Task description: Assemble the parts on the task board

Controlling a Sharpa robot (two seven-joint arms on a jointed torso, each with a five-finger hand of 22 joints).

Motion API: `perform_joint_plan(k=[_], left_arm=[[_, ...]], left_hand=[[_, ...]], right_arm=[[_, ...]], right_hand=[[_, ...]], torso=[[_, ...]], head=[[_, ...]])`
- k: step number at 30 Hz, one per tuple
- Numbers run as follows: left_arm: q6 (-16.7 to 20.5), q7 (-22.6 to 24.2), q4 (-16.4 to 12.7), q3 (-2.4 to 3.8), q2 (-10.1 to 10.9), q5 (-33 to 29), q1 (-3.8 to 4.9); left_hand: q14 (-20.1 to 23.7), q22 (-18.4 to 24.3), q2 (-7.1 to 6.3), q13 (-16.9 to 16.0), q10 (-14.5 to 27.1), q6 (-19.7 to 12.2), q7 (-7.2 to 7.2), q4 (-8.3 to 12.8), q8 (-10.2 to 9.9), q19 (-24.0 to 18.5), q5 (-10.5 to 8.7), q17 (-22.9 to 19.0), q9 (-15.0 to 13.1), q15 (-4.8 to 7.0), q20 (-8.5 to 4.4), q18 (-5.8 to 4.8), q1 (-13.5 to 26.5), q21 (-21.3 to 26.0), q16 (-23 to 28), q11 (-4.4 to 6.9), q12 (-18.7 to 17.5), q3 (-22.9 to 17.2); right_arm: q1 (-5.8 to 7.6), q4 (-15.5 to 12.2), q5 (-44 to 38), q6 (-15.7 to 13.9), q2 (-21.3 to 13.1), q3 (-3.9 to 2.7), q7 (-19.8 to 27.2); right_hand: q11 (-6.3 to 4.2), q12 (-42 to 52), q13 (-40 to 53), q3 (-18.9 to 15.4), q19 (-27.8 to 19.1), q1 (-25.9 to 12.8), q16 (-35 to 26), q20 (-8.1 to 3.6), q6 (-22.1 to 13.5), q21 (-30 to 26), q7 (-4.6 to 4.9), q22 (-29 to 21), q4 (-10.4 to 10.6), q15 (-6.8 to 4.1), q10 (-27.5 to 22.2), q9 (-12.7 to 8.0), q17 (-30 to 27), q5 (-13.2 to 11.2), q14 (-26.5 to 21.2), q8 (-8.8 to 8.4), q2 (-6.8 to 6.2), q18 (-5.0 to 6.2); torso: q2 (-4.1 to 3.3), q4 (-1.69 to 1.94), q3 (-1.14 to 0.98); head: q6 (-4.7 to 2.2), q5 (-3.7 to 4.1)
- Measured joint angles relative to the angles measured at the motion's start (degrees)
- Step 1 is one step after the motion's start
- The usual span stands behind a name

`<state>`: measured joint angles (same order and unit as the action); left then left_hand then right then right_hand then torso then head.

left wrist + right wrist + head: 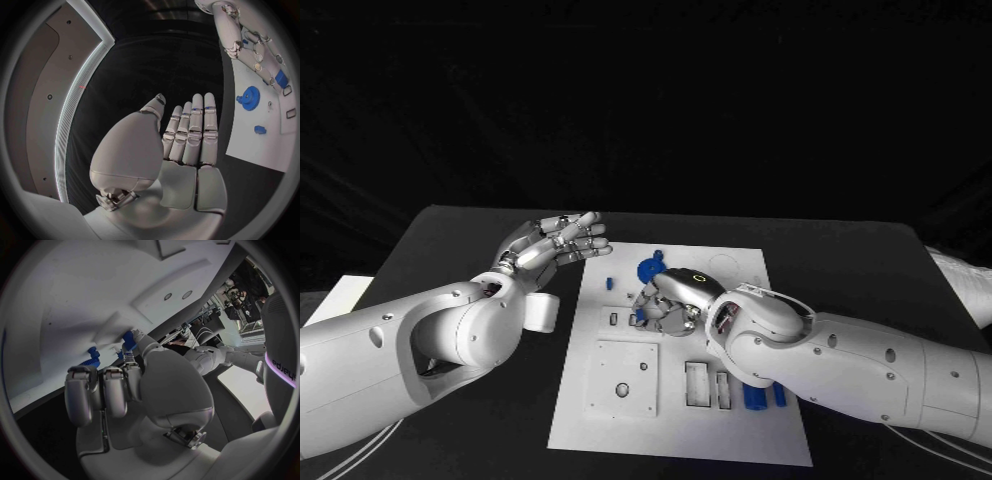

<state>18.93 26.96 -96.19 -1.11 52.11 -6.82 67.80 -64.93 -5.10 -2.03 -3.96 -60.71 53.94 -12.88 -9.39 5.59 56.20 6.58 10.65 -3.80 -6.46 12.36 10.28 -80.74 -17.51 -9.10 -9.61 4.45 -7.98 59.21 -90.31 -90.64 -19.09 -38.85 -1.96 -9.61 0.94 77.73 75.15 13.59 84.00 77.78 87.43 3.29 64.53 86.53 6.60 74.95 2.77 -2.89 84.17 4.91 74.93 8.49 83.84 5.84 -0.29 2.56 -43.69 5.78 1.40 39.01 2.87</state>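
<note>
Both hands — left hand (560,243) fingers straight, empty | right hand (669,298) fingers pinching blue part (129,339)

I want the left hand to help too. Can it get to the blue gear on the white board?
Probably yes. The left hand hangs open above the table just off the task board, and the blue gear lies near that edge. The right hand works close beside the gear, so it could crowd the way.

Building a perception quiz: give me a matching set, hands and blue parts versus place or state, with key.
1. left hand
2. right hand
3. blue gear
4. blue parts by the right forearm

A. near end of the task board
B. raised beside the board, open, fingers straight
C. down on the board's middle, fingers curled
D. far part of the board

1-B, 2-C, 3-D, 4-A
</note>
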Motion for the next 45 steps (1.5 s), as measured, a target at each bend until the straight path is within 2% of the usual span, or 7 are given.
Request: perform_joint_plan(k=[15, 20, 23, 26, 32, 40, 45], left_arm=[[-0.1, -0.1, 0.1, -0.05, 0.1, 0.0, 0.0], [-0.1, -0.1, 0.1, -0.05, 0.1, 0.0, -0.01], [-0.1, -0.1, 0.1, -0.06, 0.0, 0.0, -0.01], [-0.1, -0.1, 0.1, -0.06, 0.0, 0.0, -0.01], [-0.1, -0.2, 0.1, -0.06, 0.0, 0.0, -0.01], [-0.1, -0.2, 0.1, -0.06, 0.0, 0.0, -0.01], [-0.2, -0.2, 0.1, -0.06, 0.0, 0.0, -0.01]], left_hand=[[0.0, 0.0, 0.0, 0.0, 0.0, 0.0, 0.0, 0.0, 0.0, 0.0, 0.0, 0.0, 0.0, 0.0, 0.0, 0.0, 0.0, 0.0, 0.0, 0.0, 0.0, 0.0], [0.0, 0.0, 0.0, 0.0, 0.0, 0.0, 0.0, 0.0, 0.0, 0.0, 0.0, 0.0, 0.0, 0.0, 0.0, 0.0, 0.0, 0.0, 0.0, 0.0, 0.0, 0.0], [0.0, 0.0, 0.0, 0.0, 0.0, 0.0, 0.0, 0.0, 0.0, 0.0, 0.0, 0.0, 0.0, 0.0, 0.0, 0.0, 0.0, 0.0, 0.0, 0.0, 0.0, 0.0], [0.0, 0.0, 0.0, 0.0, 0.0, 0.0, 0.0, 0.0, 0.0, 0.0, 0.0, 0.0, 0.0, 0.0, 0.0, 0.0, 0.0, 0.0, 0.0, 0.0, 0.0, 0.0], [0.0, 0.0, 0.0, 0.0, 0.0, 0.0, 0.0, 0.0, 0.0, 0.0, 0.0, 0.0, 0.0, 0.0, 0.0, 0.0, 0.0, 0.0, 0.0, 0.0, 0.0, 0.0], [0.0, 0.0, 0.0, 0.0, 0.0, 0.0, 0.0, 0.0, 0.0, 0.0, 0.0, 0.0, 0.0, 0.0, 0.0, 0.0, 0.0, 0.0, 0.0, 0.0, 0.0, 0.0], [0.0, 0.0, 0.0, 0.0, 0.0, 0.0, 0.0, 0.0, 0.0, 0.0, 0.0, 0.0, 0.0, 0.0, 0.0, 0.0, 0.0, 0.0, 0.0, 0.0, 0.0, 0.0]], right_arm=[[0.13, -0.8, -2.3, 1.4, -0.9, -0.18, -0.9], [0.18, -0.8, -2.8, 1.9, -0.9, -0.23, -1.4], [0.19, -0.8, -3.1, 2.2, -0.9, -0.23, -1.8], [0.14, -0.8, -3.4, 2.4, -0.8, -0.17, -2.3], [0.15, -0.8, -4.2, 2.5, -0.7, -0.18, -3.1], [0.15, -0.9, -5.1, 2.4, -0.5, -0.16, -3.9], [0.12, -1.0, -5.5, 2.3, -0.4, -0.13, -4.2]], right_hand=[[-0.17, 0.1, 0.0, -0.2, 0.0, -0.2, 0.0, 0.0, -0.1, 0.0, -0.06, 0.0, 0.2, -0.19, -0.2, 0.4, 0.0, -0.2, 0.2, -0.01, 0.14, 0.01], [-0.17, -0.8, -0.3, -0.6, 0.0, -1.5, 0.0, 0.0, -0.1, 0.0, -0.08, 0.0, 0.6, -0.19, -0.2, 0.8, 0.0, -0.2, 0.2, -0.02, -0.93, 0.01], [-0.17, -1.9, -0.3, -1.1, 0.0, -3.0, 0.0, 0.0, 0.4, 0.0, -0.51, 0.0, 1.1, -0.19, -0.2, 0.7, 0.0, -0.8, 0.2, -0.72, -1.22, 0.01], [-0.02, -3.5, -0.2, -1.7, 0.0, -4.0, 0.0, 0.0, 0.2, 0.0, -0.58, 0.0, 1.7, -0.19, -0.3, 0.2, 0.0, -1.0, 0.2, -1.31, -2.19, 0.02], [0.3, -4.2, -0.3, -2.2, 0.0, -4.6, 0.0, 0.0, -0.7, 0.0, -0.07, 0.0, 2.2, 0.21, -0.8, -0.2, 0.0, -1.0, 0.1, -1.73, -3.4, 0.01], [0.5, -4.9, -0.2, -2.4, 0.0, -4.7, -0.2, 0.01, -1.1, 0.0, -0.06, 0.0, 2.4, 0.24, -1.0, -0.2, 0.0, -1.0, 0.2, -1.72, -3.47, 0.02], [0.82, -5.8, -0.2, -3.0, 0.0, -5.6, -0.2, 0.44, -2.0, 0.0, 0.29, 0.0, 3.1, 0.24, -1.3, -0.5, 0.0, -1.3, 0.2, -1.96, -4.35, 0.02]], torso=[[0.01, -0.03, -0.03], [0.0, -0.04, -0.02], [0.0, -0.01, -0.01], [0.0, 0.03, 0.02], [0.02, 0.03, 0.02], [0.01, 0.02, 0.03], [0.01, 0.01, 0.01]], head=[[0.06, 0.24], [0.08, 0.34], [0.08, 0.38], [0.04, 0.43], [0.13, 0.43], [0.05, 0.58], [0.04, 0.72]])
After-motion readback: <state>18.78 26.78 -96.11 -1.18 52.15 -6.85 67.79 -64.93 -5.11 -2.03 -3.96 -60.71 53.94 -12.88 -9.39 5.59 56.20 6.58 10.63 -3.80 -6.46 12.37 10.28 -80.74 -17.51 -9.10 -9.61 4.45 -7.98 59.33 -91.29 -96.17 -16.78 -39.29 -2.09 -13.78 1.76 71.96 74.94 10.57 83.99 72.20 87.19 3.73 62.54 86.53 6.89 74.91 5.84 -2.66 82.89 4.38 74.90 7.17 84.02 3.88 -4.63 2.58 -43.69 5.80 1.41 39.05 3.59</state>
